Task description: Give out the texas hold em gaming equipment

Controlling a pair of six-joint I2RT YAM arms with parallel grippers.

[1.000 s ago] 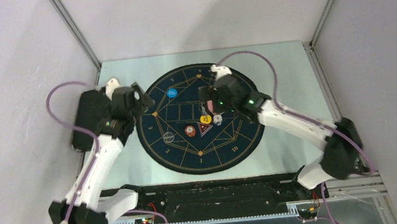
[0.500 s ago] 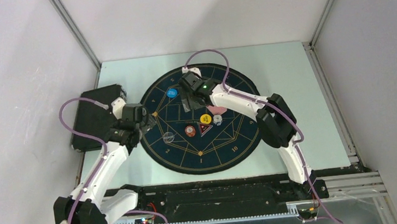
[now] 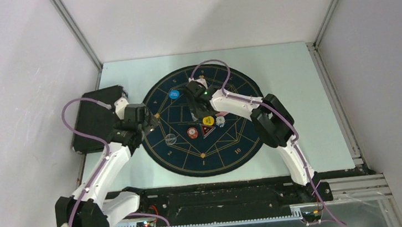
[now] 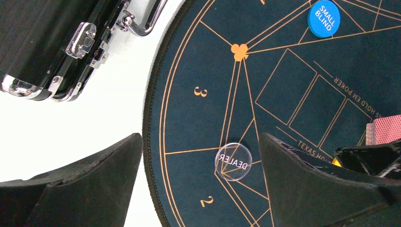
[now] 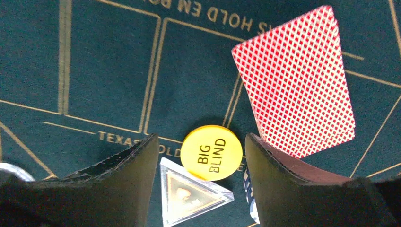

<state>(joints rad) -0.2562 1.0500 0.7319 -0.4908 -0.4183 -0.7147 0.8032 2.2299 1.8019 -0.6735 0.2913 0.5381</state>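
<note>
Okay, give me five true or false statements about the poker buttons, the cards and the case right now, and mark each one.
1. The yellow Big Blind button lies between the fingers of the right end effector. True.
2. The blue Small Blind button sits on top of the clear Dealer button. False: they lie apart on the mat.
3. The playing cards show their patterned backs. True.
4. The black case rests on the mat. False: it lies beside the mat.
5. The left end effector grips the Dealer button. False: its jaws stand wide open, the button flat on the mat.
</note>
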